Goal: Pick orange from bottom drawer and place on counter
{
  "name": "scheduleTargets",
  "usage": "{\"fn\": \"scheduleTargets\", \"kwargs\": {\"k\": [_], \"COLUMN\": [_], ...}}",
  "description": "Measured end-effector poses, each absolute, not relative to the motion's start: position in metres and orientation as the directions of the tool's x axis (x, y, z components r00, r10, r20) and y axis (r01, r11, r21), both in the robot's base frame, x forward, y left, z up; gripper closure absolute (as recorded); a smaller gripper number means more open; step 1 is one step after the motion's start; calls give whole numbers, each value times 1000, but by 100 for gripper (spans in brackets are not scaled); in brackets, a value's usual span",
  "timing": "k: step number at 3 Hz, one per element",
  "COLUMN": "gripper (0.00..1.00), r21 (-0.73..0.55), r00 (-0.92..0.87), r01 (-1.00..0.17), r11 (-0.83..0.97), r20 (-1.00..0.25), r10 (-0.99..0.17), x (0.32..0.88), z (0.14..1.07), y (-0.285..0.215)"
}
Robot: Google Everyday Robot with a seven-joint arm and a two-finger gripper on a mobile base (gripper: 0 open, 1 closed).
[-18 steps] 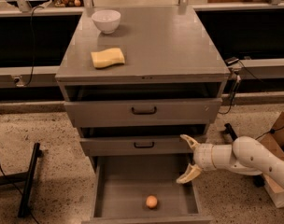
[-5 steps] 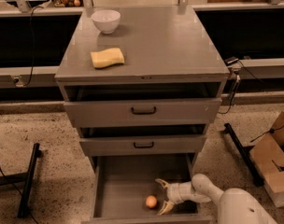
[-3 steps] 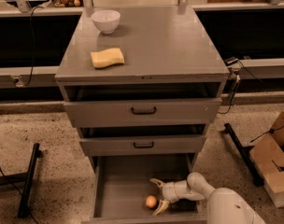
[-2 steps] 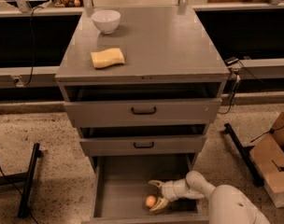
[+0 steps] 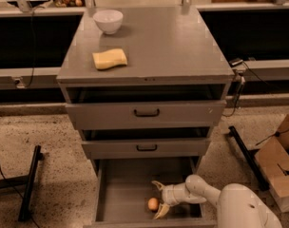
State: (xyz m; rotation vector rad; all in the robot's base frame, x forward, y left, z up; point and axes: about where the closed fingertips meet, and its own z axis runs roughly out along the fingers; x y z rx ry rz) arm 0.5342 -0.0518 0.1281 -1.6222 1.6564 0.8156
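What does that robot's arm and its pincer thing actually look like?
The arm is a smooth, rounded white shell, bulging at the joints. Its two-finger tool, down in the wide grey bottom drawer, has curved, cream-coloured pointed fingers. No cables or markings show.

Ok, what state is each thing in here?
bottom drawer: pulled open.
orange: resting on the drawer floor, not lifted.
gripper: down in the bottom drawer, fingers open either side of the orange.
top drawer: partly open.
middle drawer: partly open.
bowl: upright on the counter.
sponge: lying flat on the counter.
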Motion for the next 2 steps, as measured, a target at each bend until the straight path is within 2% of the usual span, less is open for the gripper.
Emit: {"fn": "scheduleTargets", "kwargs": {"k": [1, 2], "gripper": [0, 18], "r21": [12, 21], "r00": [-18, -23], "r01": [-1000, -1000], "r11": [13, 10], "r20": [-807, -811], "r10": [-590, -585], "x": [531, 531], "z": [119, 117], "y": [-45, -43]}}
